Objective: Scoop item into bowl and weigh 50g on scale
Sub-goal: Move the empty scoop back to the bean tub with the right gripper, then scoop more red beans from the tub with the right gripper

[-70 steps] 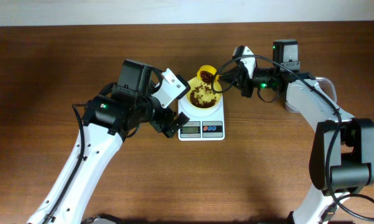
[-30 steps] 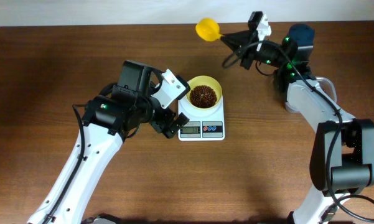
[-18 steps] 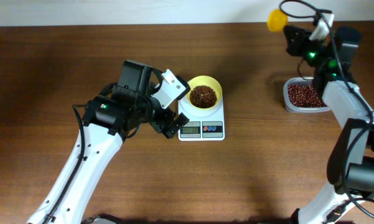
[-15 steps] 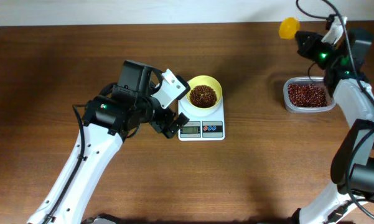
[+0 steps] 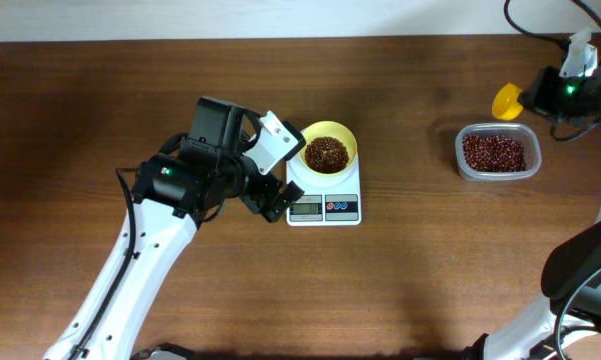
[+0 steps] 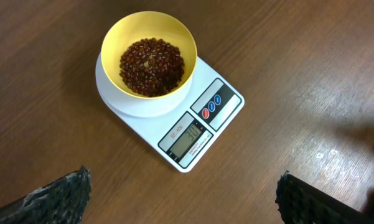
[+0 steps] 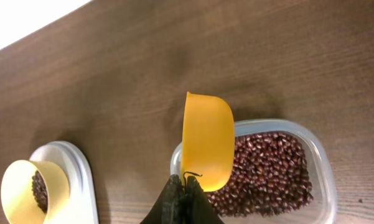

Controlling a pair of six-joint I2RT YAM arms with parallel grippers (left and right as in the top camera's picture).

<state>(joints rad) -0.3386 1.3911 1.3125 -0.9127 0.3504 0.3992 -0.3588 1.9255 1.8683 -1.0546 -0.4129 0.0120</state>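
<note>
The overhead view looks straight down from far above on the whole counter (image 5: 400, 280) (both arms fit in). The left wrist view faces steeply down, close over the scale (image 6: 199, 118) and bowl (image 6: 115, 43). The right wrist view looks down past the scoop (image 7: 206, 140) onto the tub (image 7: 267, 126), with scale and bowl small at lower left; all three views share those two.

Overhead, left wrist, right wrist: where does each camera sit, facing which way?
Overhead: above the table, facing down; left arm and right arm show.
Left wrist: facing down at the bowl on the scale; open left gripper at bottom.
Right wrist: facing along the scoop toward the tub; right gripper at bottom.
All share bowl and scale.
</note>
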